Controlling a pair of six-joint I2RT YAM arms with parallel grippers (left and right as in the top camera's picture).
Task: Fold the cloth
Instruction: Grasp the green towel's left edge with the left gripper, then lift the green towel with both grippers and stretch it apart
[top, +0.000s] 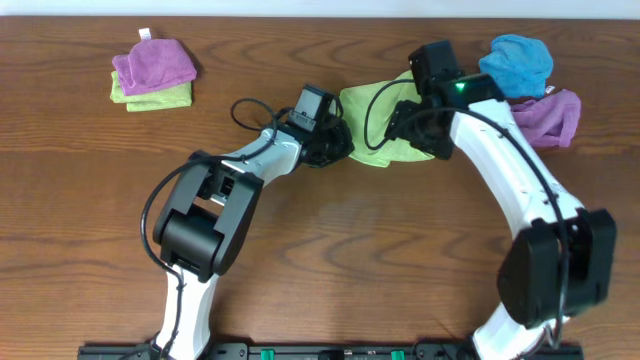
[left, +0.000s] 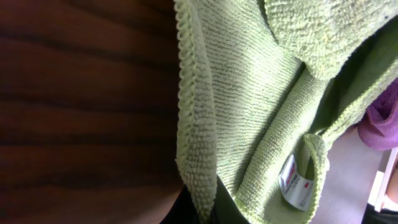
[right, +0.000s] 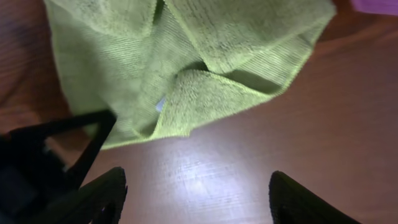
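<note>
Left claw (top: 333, 140) is parked at the left edge of the cloth (top: 378, 108), a bit right of that purple-on-green stack (top: 150, 77) in the far left corner. Its wrist cam is about half lime terry, with dark wood on the left, with the hem running down into a dark shape at the bottom. My guess is it's pinching that hem, but honestly I can't tell if it's clamped or not.

The cloth itself sits in the far middle of the desk (top: 330, 260), between the two arms. It's bunched, not flat: a couple of flaps are lapped over each other, and the white tag (left: 295, 183) pokes out from a curled edge.

Right claw (right: 198, 180) hovers over bare wood just near of the cloth's edge, fingers (right: 115, 186) spread wide with nothing between them. Further right, a blue cloth (top: 516, 62) and a purple cloth (top: 548, 115) are heaped in the far right corner, the purple one just beside the green.

Progress-wise I'd call it early. There's some doubling over, but no clean crease or squared edges yet. What's left, as I read it, is flattening it out, lining up the corners and making a proper fold.
</note>
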